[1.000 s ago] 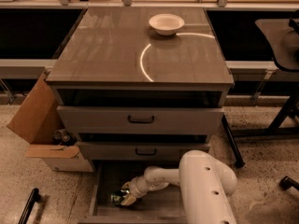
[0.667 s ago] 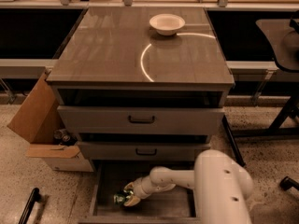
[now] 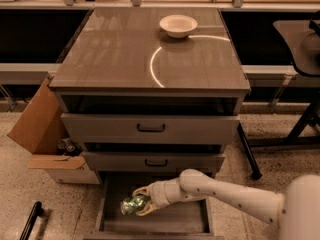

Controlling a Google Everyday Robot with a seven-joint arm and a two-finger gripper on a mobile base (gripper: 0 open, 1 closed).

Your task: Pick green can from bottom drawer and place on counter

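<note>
1. The small green drink can [image 3: 129, 205], mottled with pale print, sits slightly higher in view than a second ago and lies on its side.
2. The pale two-finger gripper [image 3: 136, 203] is clamped around the can, one finger above it and one below.
3. Both are above the wide grey open bottom drawer [image 3: 170, 223], toward its left half.
4. The white robot arm [image 3: 235, 196] has swung its bulky section from mid-frame to the right edge.
5. Above, the glossy grey-brown rectangular bench [image 3: 125, 49] carries a round white bowl [image 3: 178, 25], unmoved.
</note>
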